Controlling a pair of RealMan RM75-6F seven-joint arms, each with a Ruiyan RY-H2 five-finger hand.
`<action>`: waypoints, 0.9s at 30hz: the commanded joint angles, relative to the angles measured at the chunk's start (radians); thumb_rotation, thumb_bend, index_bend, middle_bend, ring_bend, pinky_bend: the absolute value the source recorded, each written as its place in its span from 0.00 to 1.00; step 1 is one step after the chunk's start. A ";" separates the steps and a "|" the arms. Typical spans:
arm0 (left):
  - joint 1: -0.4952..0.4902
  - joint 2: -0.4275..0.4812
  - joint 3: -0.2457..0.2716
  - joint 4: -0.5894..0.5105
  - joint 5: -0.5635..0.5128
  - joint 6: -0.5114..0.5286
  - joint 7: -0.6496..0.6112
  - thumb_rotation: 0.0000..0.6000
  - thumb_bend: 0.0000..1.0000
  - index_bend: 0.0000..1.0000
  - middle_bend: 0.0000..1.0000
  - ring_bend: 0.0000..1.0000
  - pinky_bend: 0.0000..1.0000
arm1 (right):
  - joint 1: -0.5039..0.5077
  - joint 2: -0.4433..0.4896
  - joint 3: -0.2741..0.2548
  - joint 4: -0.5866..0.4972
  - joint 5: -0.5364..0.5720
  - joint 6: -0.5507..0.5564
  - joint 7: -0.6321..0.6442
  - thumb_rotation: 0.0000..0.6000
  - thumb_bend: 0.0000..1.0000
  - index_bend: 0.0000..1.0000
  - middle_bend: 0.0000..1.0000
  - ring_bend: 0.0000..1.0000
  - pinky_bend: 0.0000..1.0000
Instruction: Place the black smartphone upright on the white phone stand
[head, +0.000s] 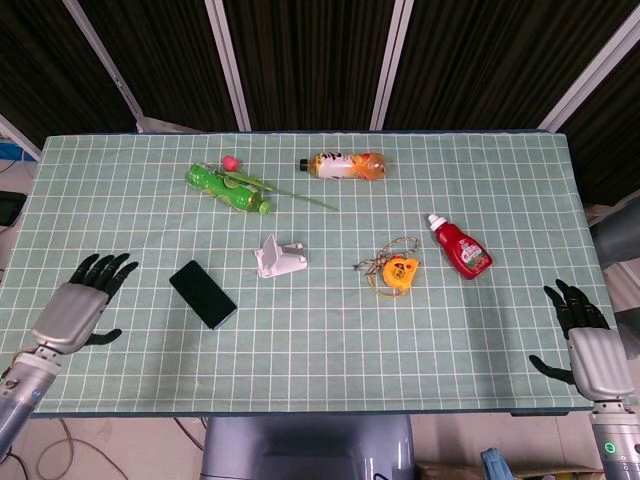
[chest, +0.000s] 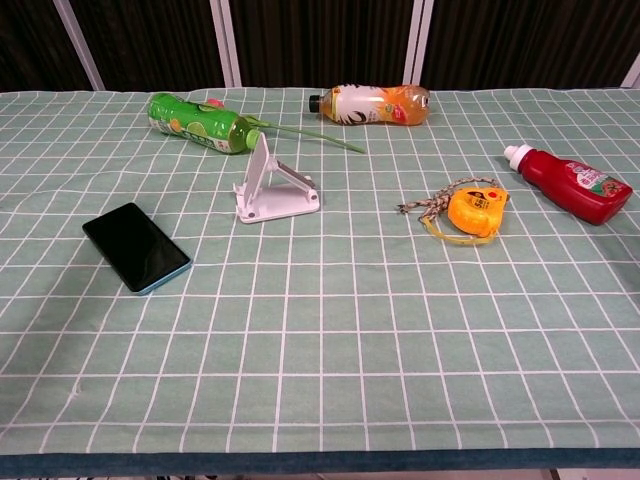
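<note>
— Cloth (head: 300, 330) first: what covers the table, and what lies on it?

— Pale green fabric ruled with a white grid, flat over a rectangular top. The phone (head: 203, 294), a thin glossy black slab with rounded corners, lies flat and askew on the left part of the cloth. The stand (head: 277, 257), matte white plastic with a tilted backrest and a low lip, sits to its right, apart from it. Farther back lie a green bottle (head: 229, 187) with a long green stem behind it and an orange bottle (head: 347, 165), both on their sides. On the right are a yellow tape measure (head: 401, 271) with a tangled cord and a red bottle (head: 460, 246) with a white cap.

— Where is the free room?

— A wide bare strip of cloth runs along the near edge, and bare cloth surrounds the phone on all sides.

— And the hands?

— The left hand (head: 78, 308) hovers over the cloth near the left edge, just left of the phone, dark fingers spread, holding nothing. The right hand (head: 588, 343) is at the near right corner, fingers apart, also holding nothing. Neither shows in the chest view.
</note>
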 joint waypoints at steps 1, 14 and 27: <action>-0.105 -0.009 -0.030 -0.001 -0.055 -0.135 0.102 1.00 0.10 0.00 0.00 0.00 0.00 | 0.000 0.000 0.001 -0.001 0.002 -0.001 -0.001 1.00 0.21 0.00 0.00 0.00 0.19; -0.281 -0.095 -0.016 0.098 -0.159 -0.373 0.265 1.00 0.10 0.02 0.02 0.00 0.00 | 0.002 0.001 0.002 -0.004 0.009 -0.005 -0.003 1.00 0.22 0.00 0.00 0.00 0.19; -0.376 -0.213 0.003 0.203 -0.266 -0.447 0.331 1.00 0.11 0.10 0.11 0.00 0.00 | 0.002 -0.001 0.005 -0.006 0.015 -0.006 -0.009 1.00 0.23 0.00 0.00 0.00 0.19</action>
